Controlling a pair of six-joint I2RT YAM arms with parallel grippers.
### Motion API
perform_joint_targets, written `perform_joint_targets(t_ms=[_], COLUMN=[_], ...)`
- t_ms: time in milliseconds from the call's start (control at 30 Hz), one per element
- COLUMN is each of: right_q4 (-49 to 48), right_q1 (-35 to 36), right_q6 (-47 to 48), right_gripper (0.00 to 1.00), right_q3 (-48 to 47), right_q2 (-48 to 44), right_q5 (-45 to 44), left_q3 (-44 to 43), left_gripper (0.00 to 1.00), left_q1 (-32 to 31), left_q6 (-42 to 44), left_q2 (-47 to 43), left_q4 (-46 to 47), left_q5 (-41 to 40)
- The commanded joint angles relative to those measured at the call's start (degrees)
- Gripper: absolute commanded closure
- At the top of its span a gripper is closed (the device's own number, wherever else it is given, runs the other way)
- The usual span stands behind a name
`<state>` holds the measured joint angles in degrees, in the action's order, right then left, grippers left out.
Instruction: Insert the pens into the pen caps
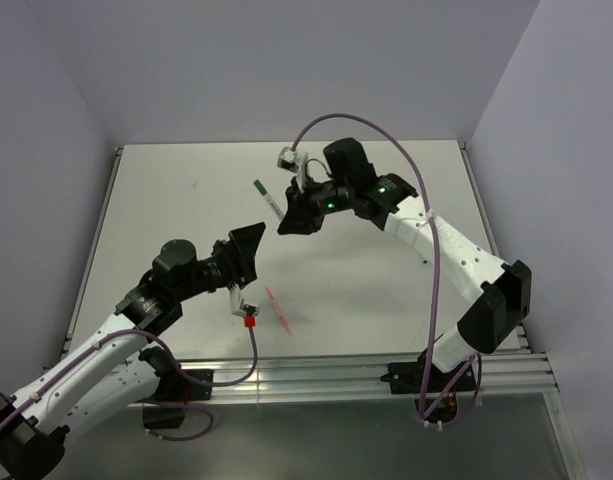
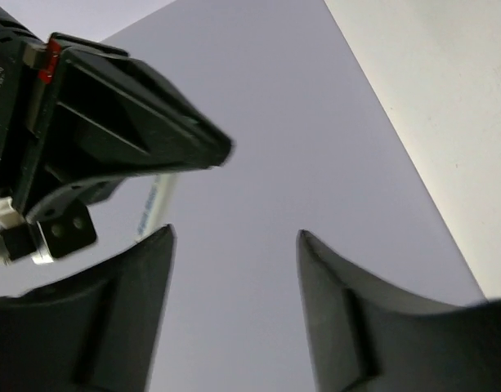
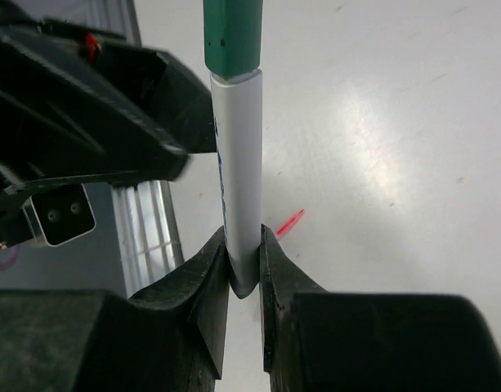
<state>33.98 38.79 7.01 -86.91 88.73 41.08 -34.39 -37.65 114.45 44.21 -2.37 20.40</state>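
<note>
Left tool point(image 2: 234, 235) gapes wide, empty. Green cap point(image 3: 232, 33) sits on far end of whitish pen point(image 3: 240, 188), held off the surface point(image 1: 166, 180); red pen point(image 1: 280, 308) lies flat near it. Right tool point(image 3: 243, 245) is clamped on whitish pen's bare end. Likely light, stiff, slick plastic that may pivot; mid-barrel hold is safer.

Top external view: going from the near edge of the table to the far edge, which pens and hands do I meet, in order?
red pen → left hand → green-capped pen, gripped by the right hand
</note>
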Motion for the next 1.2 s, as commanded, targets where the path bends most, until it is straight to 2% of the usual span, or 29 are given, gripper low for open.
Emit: perform_joint_targets(t_ms=[0,33,67,133,167,233,267,300,367,400,433,467,533,567,600,667,733,767,867,900,967,1000,1100,1167], right_q4=[-7.6,-8.7,-8.7,-8.8,-8.8,-8.7,-8.7,-8.7,-8.7,-8.8,-8.7,-8.7,-8.7,-8.6,-8.7,-8.9,-10.0,-10.6,-11.7,-12.0,-12.0,-12.0,-12.0,-12.0], right_q1=[-5.0,-6.2,-7.1,-10.2,-11.0,-12.7,-13.1,-13.5,-14.0,-14.2,-14.3,-14.4,-14.4,-14.4,-14.4,-14.4,-14.3,-14.2,-13.5,-12.7,-11.8,-11.4,-9.4,-7.6], right_q6=[-2.8,-3.7,-3.8,-4.1,-4.0,-3.7,-3.8,-3.8,-4.5,-4.8,-5.4,-5.8,-6.4,-6.7,-6.8,-6.9,-9.5,-10.1,-11.1,-11.5,-12.0,-12.3,-12.5,-12.5], right_gripper=[1.00,1.00,1.00,1.00,1.00,1.00,1.00,1.00,1.00,1.00,1.00,1.00,1.00,1.00,1.00,1.00,1.00,1.00,1.00,1.00,1.00,1.00,1.00,1.00], right_q3=[0.3,0.8,1.1,2.3,2.8,3.9,4.1,4.4,4.9,5.1,5.4,5.6,6.1,6.1,6.2,6.7,7.4,7.7,8.1,8.1,7.3,7.0,6.1,5.9], right_q2=[-5.9,-6.7,-7.9,-9.5,-11.2,-12.8,-13.8,-14.4,-15.2,-15.5,-15.6,-15.7,-15.6,-15.1,-14.9,-14.3,-13.8,-13.7,-13.1,-12.8,-11.5,-11.0,-9.9,-9.3], right_q5=[0.5,1.4,2.5,4.4,4.5,4.2,4.4,4.4,4.5,4.4,4.4,4.7,6.5,7.2,9.2,10.8,12.2,12.4,13.0,12.9,13.2,12.6,10.5,9.1], left_q3=[-1.7,-2.0,-2.5,-7.0,-9.2,-18.0,-25.0,-28.8,-35.6,-40.2,-42.1,-45.3,-47.4,-48.5,-48.5,-47.4,-45.2,-42.5,-41.5,-42.1,-39.1,-38.1,-35.1,-32.6], left_gripper=[0.26,0.18,0.12,0.09,0.07,0.08,0.09,0.10,0.11,0.12,0.13,0.14,0.14,0.14,0.15,0.14,0.14,0.14,0.19,0.20,0.25,0.26,0.27,0.30], left_q1=[-0.1,-0.1,-0.1,-0.1,-0.1,0.0,0.5,1.4,7.4,9.9,12.5,16.4,19.4,21.5,22.3,24.5,25.9,26.8,28.9,29.4,30.3,30.3,29.1,28.8], left_q6=[3.1,-0.3,-8.5,-17.6,-30.1,-43.7,-57.0,-63.1,-74.4,-86.0,-91.4,-102.2,-111.9,-121.7,-125.8,-136.7,-144.3,-152.7,-167.2,-169.4,-173.4,-173.2,-172.4,-174.6], left_q2=[-3.5,-4.1,-5.0,-4.6,-2.6,1.3,6.3,8.9,15.4,17.1,18.8,21.3,23.2,24.3,24.6,24.9,24.4,24.6,27.5,28.5,28.7,28.1,27.5,28.0], left_q4=[-5.2,-6.6,-10.2,-14.6,-17.6,-20.1,-23.2,-25.6,-28.1,-27.4,-26.9,-25.8,-20.6,-18.0,-15.1,-5.4,3.6,12.6,24.3,24.7,32.0,34.8,34.5,37.2], left_q5=[-3.7,-5.0,-5.9,-8.4,-9.0,-11.9,-12.1,-10.9,-1.6,1.5,7.3,9.8,15.8,19.6,21.5,26.8,28.7,30.8,34.3,35.2,36.7,36.7,36.5,37.0])
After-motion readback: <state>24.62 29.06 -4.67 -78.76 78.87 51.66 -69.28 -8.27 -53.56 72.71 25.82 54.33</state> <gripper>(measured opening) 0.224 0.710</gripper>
